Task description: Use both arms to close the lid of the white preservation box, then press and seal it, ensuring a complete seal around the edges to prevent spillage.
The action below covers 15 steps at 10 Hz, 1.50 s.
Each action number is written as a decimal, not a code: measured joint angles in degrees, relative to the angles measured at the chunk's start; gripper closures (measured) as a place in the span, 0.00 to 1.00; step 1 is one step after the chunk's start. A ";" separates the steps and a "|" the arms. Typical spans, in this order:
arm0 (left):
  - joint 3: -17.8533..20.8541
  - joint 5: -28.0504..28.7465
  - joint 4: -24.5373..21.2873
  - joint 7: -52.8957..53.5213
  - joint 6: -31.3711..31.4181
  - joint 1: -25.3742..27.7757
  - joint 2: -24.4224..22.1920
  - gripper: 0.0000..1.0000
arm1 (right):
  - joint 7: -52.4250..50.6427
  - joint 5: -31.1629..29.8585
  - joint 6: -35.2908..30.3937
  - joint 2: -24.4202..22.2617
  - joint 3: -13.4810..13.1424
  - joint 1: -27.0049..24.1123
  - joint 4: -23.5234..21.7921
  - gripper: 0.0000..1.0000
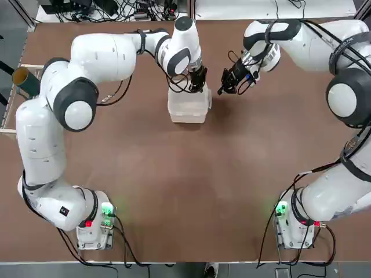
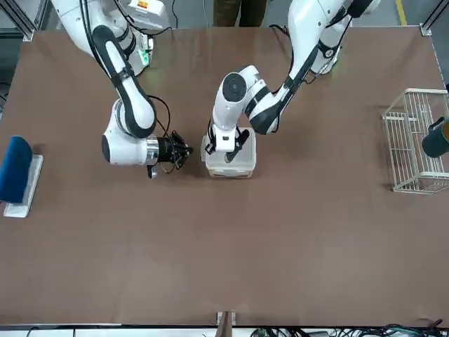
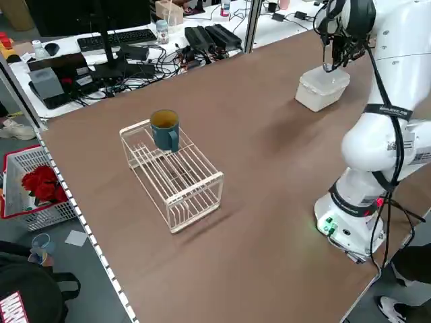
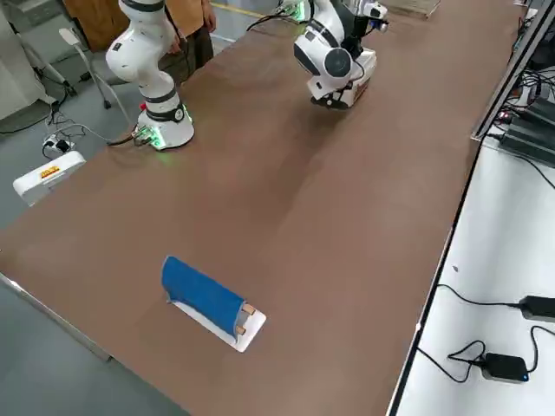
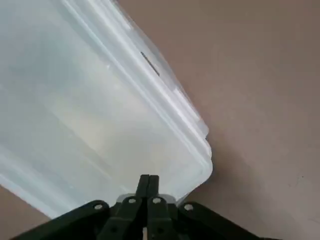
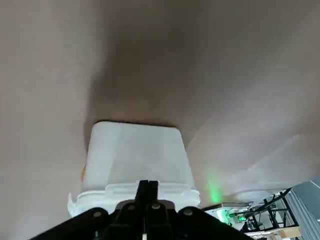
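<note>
Closed with nothing held, the left gripper [image 1: 197,81] is set on the lid [image 1: 188,102] of the white preservation box [image 2: 229,162] at mid-table, seemingly for pressing, while the right gripper [image 1: 227,83], likewise shut and empty, is kept just beside it.

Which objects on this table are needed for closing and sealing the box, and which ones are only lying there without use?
Needed:
- translucent white plastic preservation box with its lid down
- left claw, shut, on the lid
- right claw, shut, beside the box

Only lying there:
- white wire rack
- dark teal mug on the rack
- blue roll on a white holder
</note>
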 joint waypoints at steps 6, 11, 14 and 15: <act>0.10 0.00 0.08 -0.13 0.00 -0.06 0.05 0.99 | -0.02 2.16 5.93 1.05 0.57 4.32 -1.05 0.99; 0.12 0.45 0.12 -0.73 0.00 -0.14 0.07 0.99 | -0.02 3.73 8.80 1.56 2.02 5.03 -1.53 0.99; 0.13 0.48 0.13 -0.74 0.00 -0.15 0.08 0.99 | -0.02 4.04 9.43 1.92 2.02 5.20 -1.69 0.99; 0.14 0.49 0.14 -0.74 0.00 -0.15 0.08 0.99 | -0.04 4.60 9.55 1.92 2.02 5.22 -1.81 0.99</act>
